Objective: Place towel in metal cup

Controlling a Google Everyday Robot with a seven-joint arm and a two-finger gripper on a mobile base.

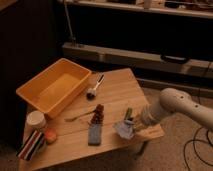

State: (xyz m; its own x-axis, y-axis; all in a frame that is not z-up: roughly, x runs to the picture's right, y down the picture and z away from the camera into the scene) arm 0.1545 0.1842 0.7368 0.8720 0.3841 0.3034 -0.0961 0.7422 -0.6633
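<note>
A crumpled grey towel (123,129) lies near the front right edge of the wooden table (116,92). My gripper (132,123) is at the towel's right side and touches it, on the end of the white arm (172,106) that reaches in from the right. A pale cup (36,120) stands at the table's front left; it looks like the metal cup. It is far from the gripper, across the table.
A yellow bin (54,91) fills the table's back left. A brush (94,89), a fork (77,117), a brown lump (97,114) and a blue-grey sponge (94,134) lie mid-table. A striped object (31,145) and an orange ball (50,135) sit beside the cup.
</note>
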